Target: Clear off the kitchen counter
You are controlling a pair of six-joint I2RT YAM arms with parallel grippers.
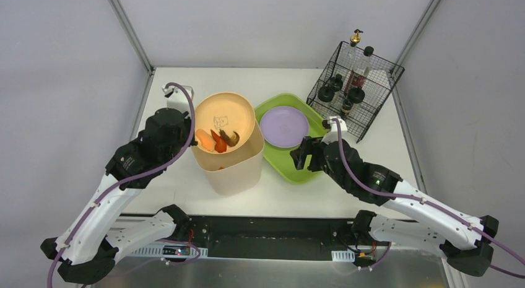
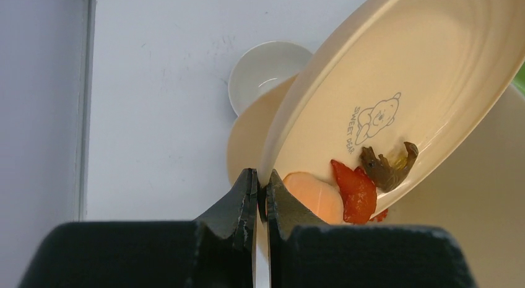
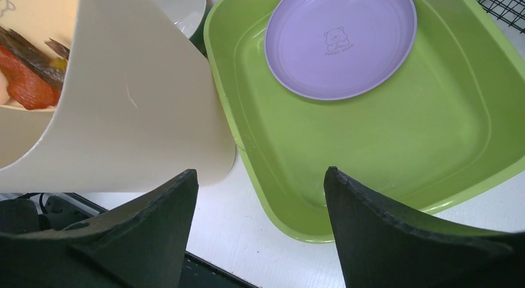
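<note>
The white kitchen counter [image 1: 179, 183] holds a tall cream bin [image 1: 238, 170] and a green tray [image 1: 297, 176]. My left gripper [image 1: 193, 137] is shut on the rim of a peach plate [image 1: 226, 117], tilted over the bin's mouth. In the left wrist view the gripper [image 2: 261, 179] pinches the plate [image 2: 396, 71]. Food scraps [image 2: 356, 189], orange, red and brown, lie at the plate's low edge. My right gripper [image 1: 301, 153] is open and empty, above the green tray [image 3: 371, 145].
A purple plate [image 1: 284, 126] lies in the green tray. A black wire basket [image 1: 356, 90] with several bottles stands at the back right. A small white bowl [image 2: 266, 68] sits on the counter behind the bin. Grey framing edges the counter.
</note>
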